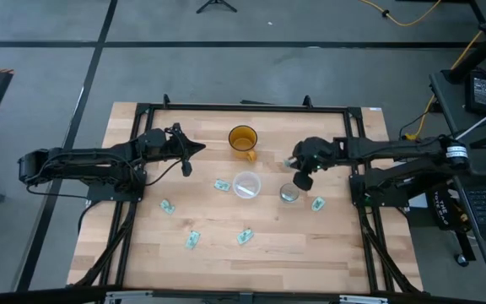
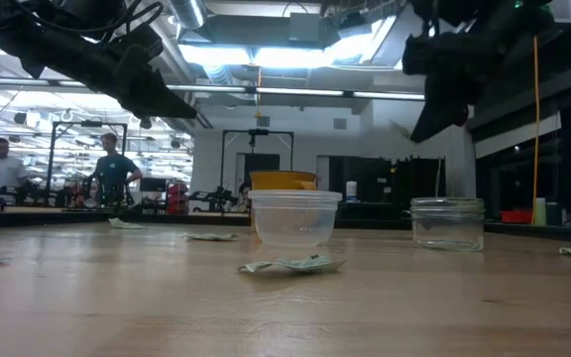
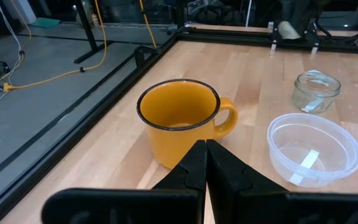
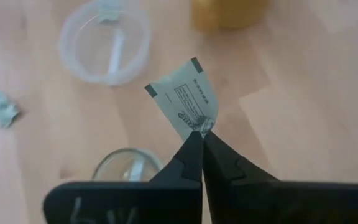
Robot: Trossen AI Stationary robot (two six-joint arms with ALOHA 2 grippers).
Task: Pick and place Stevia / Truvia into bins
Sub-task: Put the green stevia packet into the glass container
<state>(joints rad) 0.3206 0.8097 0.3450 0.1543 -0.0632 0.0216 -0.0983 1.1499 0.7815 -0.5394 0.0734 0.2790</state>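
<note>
The right gripper (image 4: 201, 134) was pinched on a Stevia packet (image 4: 184, 98), held above the table near the small jar (image 1: 289, 193), right of centre. The left gripper (image 3: 205, 149), fingers together, hovered beside the orange mug (image 3: 178, 127). Other packets (image 1: 193, 240) lay low in the frame.

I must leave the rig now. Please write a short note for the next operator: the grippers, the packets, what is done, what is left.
Right gripper: shut on a packet, held above the table near the small jar.
Left gripper: fingers shut, empty, waiting by the orange mug.
Done: no packet lies in the clear cup or in the small jar yet.
Left: drop the held packet into a bin, then collect five loose packets on the table.
</note>
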